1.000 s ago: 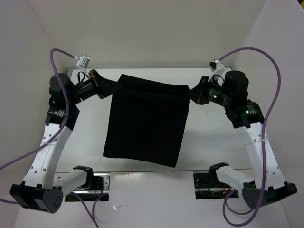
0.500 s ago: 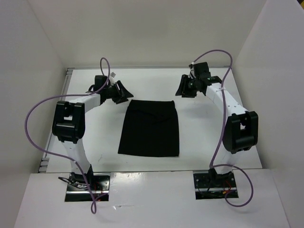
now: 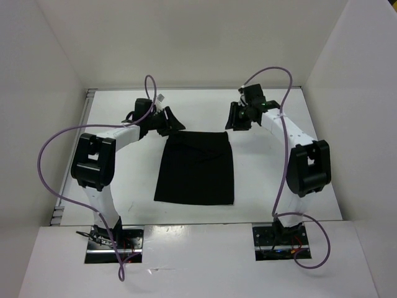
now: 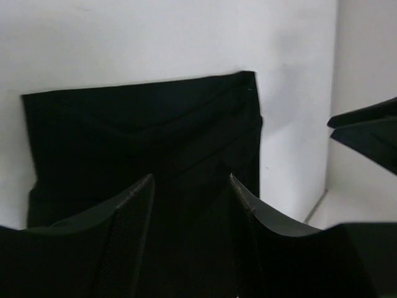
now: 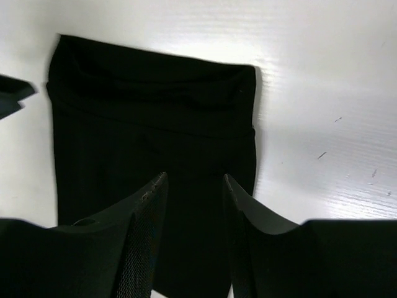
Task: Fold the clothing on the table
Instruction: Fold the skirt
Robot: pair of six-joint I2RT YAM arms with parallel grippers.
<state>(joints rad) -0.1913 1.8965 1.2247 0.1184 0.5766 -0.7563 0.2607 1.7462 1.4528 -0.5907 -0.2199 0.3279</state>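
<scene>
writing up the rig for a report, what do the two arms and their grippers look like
The left arm and right arm are white shells with bulky black joints, each trailing a purple cable. The left gripper and right gripper are matte black, two wedge-shaped fingers with textured inner faces.

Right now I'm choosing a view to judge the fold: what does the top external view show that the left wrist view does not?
Only the top external view shows the clothing whole, with all four edges, plus the left arm and the right arm from base to wrist. Only the left wrist view shows the left gripper up close, with the ridged inner faces of its fingers. Both show the clothing lying flat on the white table, with the left gripper open and holding nothing.
</scene>
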